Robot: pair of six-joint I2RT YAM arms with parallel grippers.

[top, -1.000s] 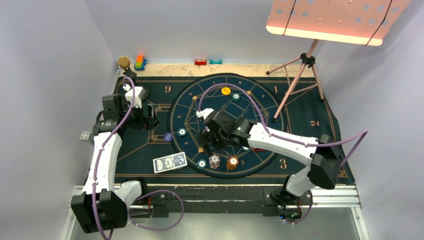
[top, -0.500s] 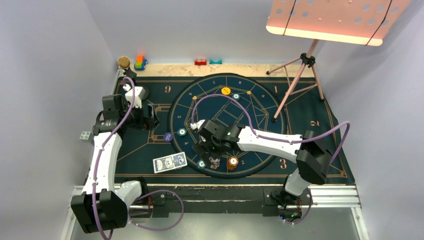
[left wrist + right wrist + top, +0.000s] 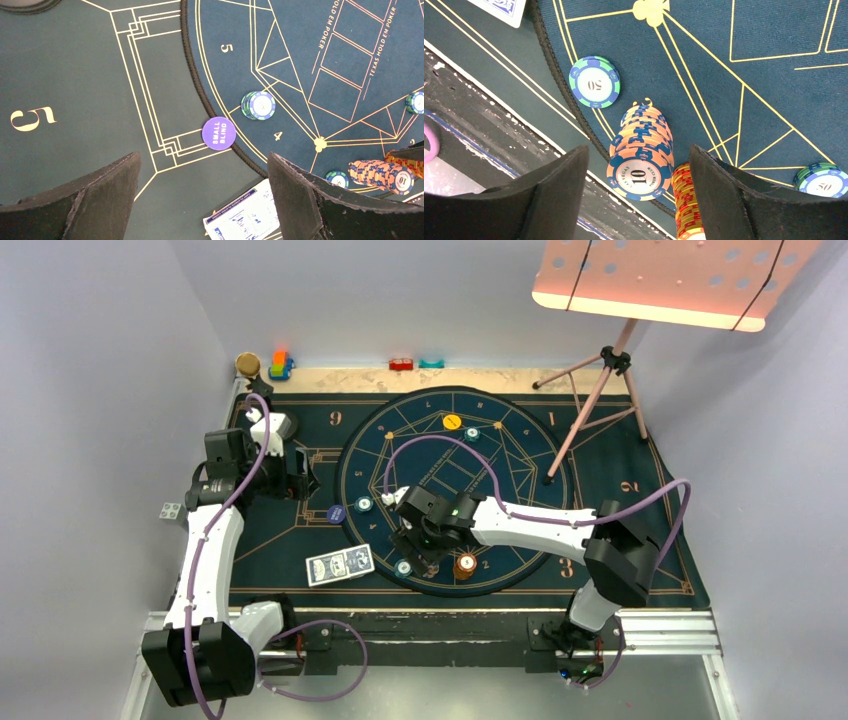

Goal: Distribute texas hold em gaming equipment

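Observation:
On the dark poker mat (image 3: 300,540), my right gripper (image 3: 428,556) hangs low at the near rim of the round layout. Its jaws stand open on either side of a tall orange-and-blue "10" chip stack (image 3: 640,165), with a gap on the left side. A yellow-red chip stack (image 3: 687,205) stands against the inside of the right finger. A single teal "50" chip (image 3: 594,82) lies just beyond. Blue-backed cards (image 3: 340,564) lie left of it. My left gripper (image 3: 202,165) is open and empty, hovering above the purple small-blind button (image 3: 218,133) and a teal chip stack (image 3: 258,105).
A tripod music stand (image 3: 600,390) with an orange perforated tray (image 3: 670,280) stands at the back right. Toy blocks (image 3: 281,365) and a cork-topped stand (image 3: 247,364) sit at the back left. A yellow chip (image 3: 452,422) lies far on the layout. The metal rail (image 3: 440,625) bounds the near edge.
My right arm has swung left and toward the near edge, coming down around the orange-and-blue stack, and its jaws have narrowed a little. The left arm has not moved.

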